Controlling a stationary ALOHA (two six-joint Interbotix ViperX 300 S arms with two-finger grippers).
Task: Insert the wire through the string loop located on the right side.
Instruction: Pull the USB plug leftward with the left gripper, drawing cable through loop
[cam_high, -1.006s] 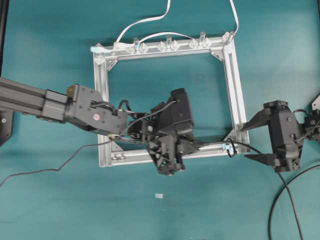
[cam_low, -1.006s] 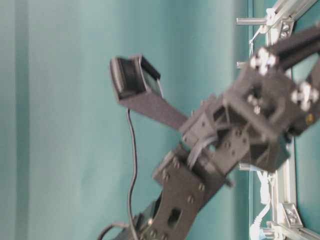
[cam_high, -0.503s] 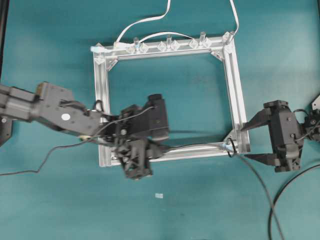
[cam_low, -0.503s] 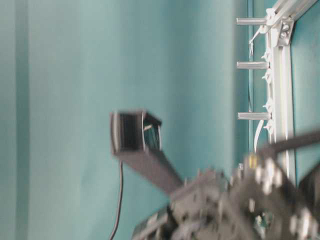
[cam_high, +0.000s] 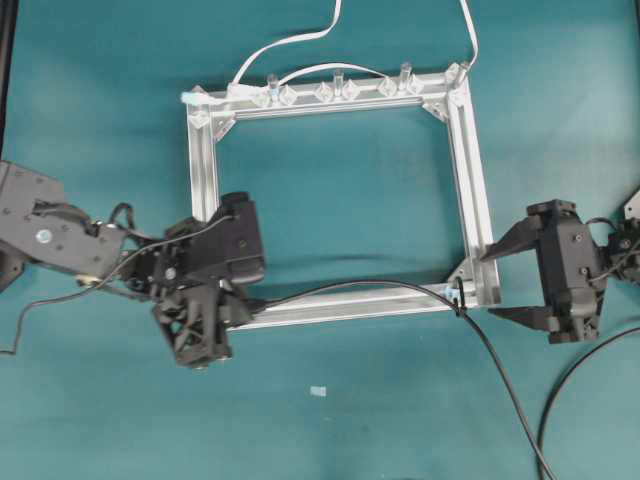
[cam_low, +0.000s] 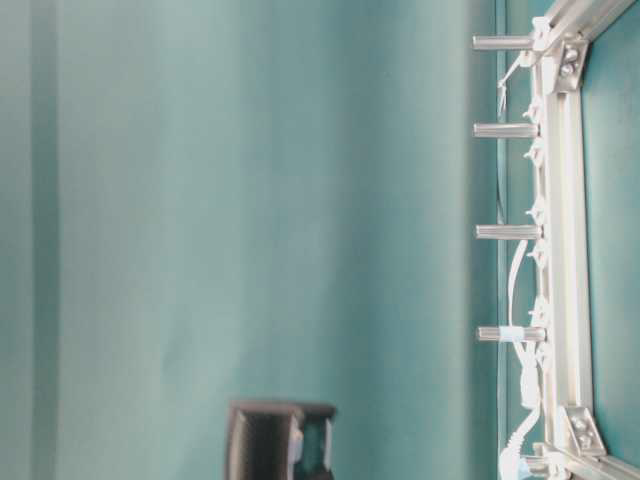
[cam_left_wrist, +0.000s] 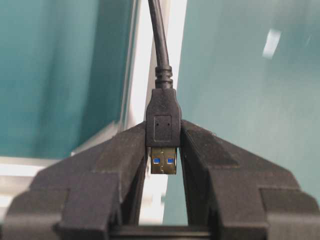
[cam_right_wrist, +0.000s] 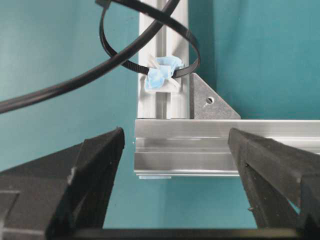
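Left gripper (cam_left_wrist: 162, 150) pinches the wire's USB plug (cam_left_wrist: 161, 125), drawing cable through the string loop (cam_right_wrist: 150, 45); right gripper (cam_high: 505, 283) waits wide open, empty, beside the frame (cam_high: 470, 180).

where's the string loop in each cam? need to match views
Overhead exterior: string loop at the aluminium frame's lower-right corner, the wire running through it.
Table-level exterior: not in it.
Left wrist: not in it; only the plug clamped in the left gripper.
Right wrist: upper centre, around the frame bar.
Shared landmark: the frame.
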